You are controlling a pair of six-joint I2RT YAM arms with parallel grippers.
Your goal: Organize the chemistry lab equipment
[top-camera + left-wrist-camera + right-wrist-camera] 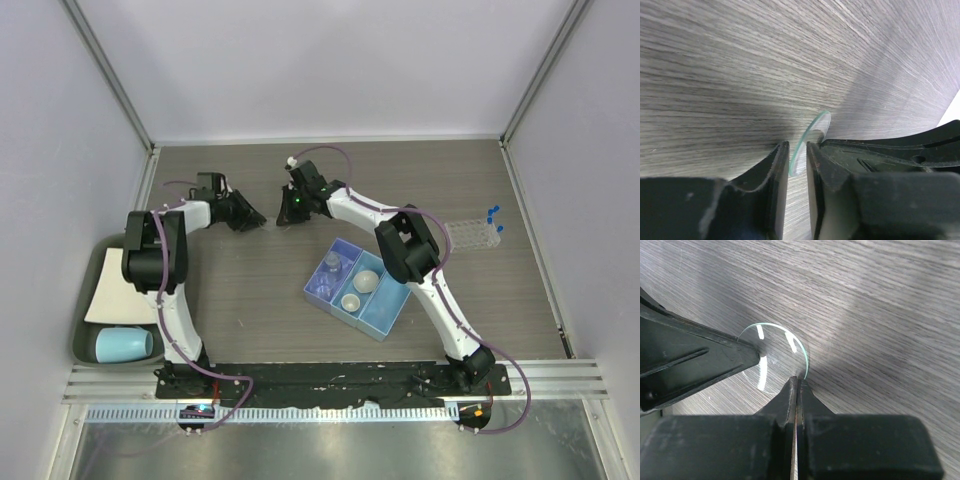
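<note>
Above the grey, wood-grained tabletop [740,60] the left arm stretches low. The matte black jaws of the left gripper [798,146] stand narrowly apart astride a thin, clear, slightly domed glass disc [816,129], green at the rim. I cannot tell whether they press it. Opposite, the right gripper [797,382] is pinched tight on the disc's edge.

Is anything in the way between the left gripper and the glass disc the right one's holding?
Nothing visible. The glass disc sits edge-on between the fingers of the left gripper, while the right gripper pinches its rim.
</note>
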